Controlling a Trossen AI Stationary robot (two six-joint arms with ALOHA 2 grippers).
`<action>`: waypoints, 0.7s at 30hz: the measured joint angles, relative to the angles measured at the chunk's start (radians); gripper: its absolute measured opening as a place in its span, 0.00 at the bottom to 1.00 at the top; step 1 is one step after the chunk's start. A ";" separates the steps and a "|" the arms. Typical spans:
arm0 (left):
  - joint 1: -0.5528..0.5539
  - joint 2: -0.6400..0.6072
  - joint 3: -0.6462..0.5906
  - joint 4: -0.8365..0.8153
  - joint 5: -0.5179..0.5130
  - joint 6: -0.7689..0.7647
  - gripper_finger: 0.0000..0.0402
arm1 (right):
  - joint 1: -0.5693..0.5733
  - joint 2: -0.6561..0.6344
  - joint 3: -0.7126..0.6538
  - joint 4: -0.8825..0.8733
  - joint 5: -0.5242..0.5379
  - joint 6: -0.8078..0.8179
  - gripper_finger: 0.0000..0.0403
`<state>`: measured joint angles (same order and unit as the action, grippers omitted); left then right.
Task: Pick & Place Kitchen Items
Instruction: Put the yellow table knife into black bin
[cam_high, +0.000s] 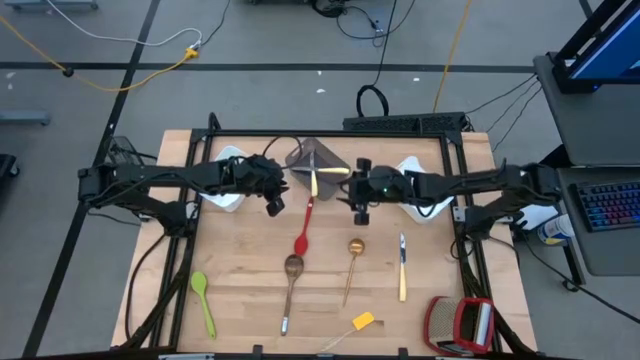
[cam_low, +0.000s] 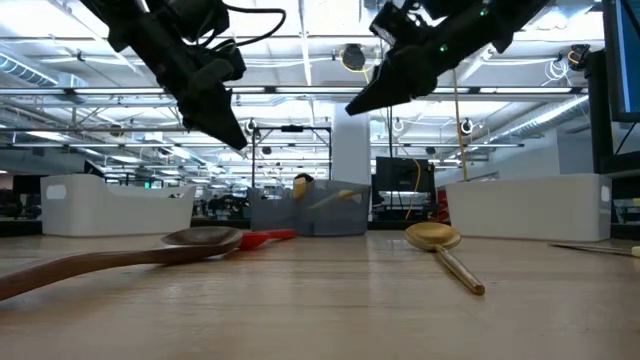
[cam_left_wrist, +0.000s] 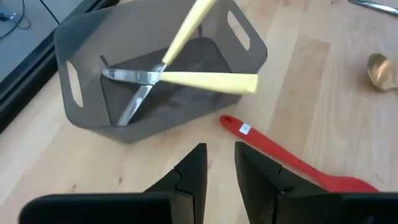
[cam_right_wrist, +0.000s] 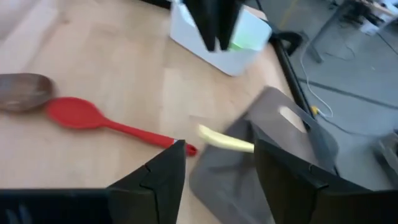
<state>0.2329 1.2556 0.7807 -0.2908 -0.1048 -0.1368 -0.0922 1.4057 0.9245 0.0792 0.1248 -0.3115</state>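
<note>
A grey bin (cam_high: 318, 165) at the table's far middle holds two yellow-handled knives (cam_left_wrist: 211, 81). Near of it a red spoon (cam_high: 303, 232) lies flat on the table. A brown wooden spoon (cam_high: 291, 280), a gold spoon (cam_high: 353, 262), a pale-handled knife (cam_high: 402, 268), a green spoon (cam_high: 203, 300) and a small yellow piece (cam_high: 362, 321) lie farther toward the near edge. My left gripper (cam_high: 272, 205) hangs above the table left of the red spoon's handle, open by a narrow gap (cam_left_wrist: 221, 168) and empty. My right gripper (cam_high: 360, 210) hangs right of the handle, open (cam_right_wrist: 217, 168) and empty.
Two white bins (cam_high: 225, 190) (cam_high: 420, 190) stand left and right of the grey bin, under the arms. A bulky red-and-silver object (cam_high: 460, 325) sits at the near right corner. Bare wood lies between the utensils.
</note>
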 joint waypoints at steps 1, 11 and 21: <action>-0.002 0.000 0.000 0.000 0.000 0.000 0.21 | 0.014 0.000 0.000 -0.001 0.002 0.000 0.47; -0.026 0.000 0.000 0.002 -0.001 0.002 0.21 | 0.147 0.000 0.000 -0.003 0.001 0.049 0.51; -0.032 0.000 0.000 0.003 -0.001 -0.004 0.21 | 0.251 0.000 0.000 -0.033 0.002 0.199 0.50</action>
<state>0.2005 1.2556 0.7807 -0.2874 -0.1059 -0.1406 0.1586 1.4059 0.9245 0.0461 0.1272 -0.1129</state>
